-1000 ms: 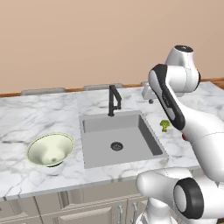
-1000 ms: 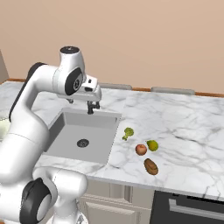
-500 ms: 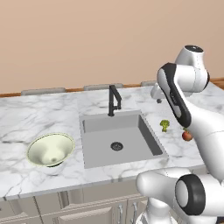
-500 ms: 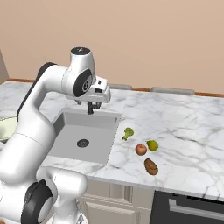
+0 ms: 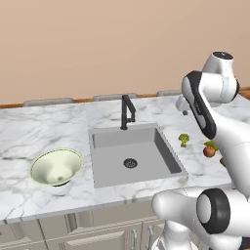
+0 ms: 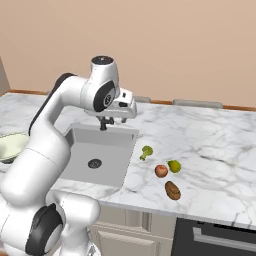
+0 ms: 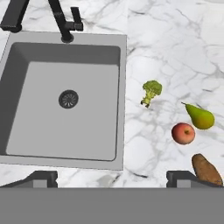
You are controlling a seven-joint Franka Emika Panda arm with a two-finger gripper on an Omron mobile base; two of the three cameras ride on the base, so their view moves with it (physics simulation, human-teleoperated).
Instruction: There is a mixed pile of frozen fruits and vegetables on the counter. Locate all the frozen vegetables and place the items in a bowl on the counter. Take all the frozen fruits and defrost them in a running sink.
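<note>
Hand view, looking straight down: pincer point(image 7: 112, 177) spread wide and empty, high above the counter point(image 7: 175, 52). Broccoli point(image 7: 151, 91), pear point(image 7: 200, 117), apple point(image 7: 183, 133) and potato point(image 7: 205, 170) all sit untouched right of the dry sink point(image 7: 65, 105). Bowl point(image 5: 56, 167) holds nothing. Everything's left to do.

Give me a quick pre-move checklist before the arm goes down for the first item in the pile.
1. Gripper open and holding nothing: ok, the fingertips stand wide apart.
2. All four items on the counter right of the sink: ok; broccoli floret, pear, red apple, brown potato.
3. Items apart enough to grasp singly: the broccoli floret stands clear; whether the red apple and pear touch, cannot tell.
4. Bowl upright and empty, left of the sink: ok.
5. Water running from the faucet: not ok, none visible.
</note>
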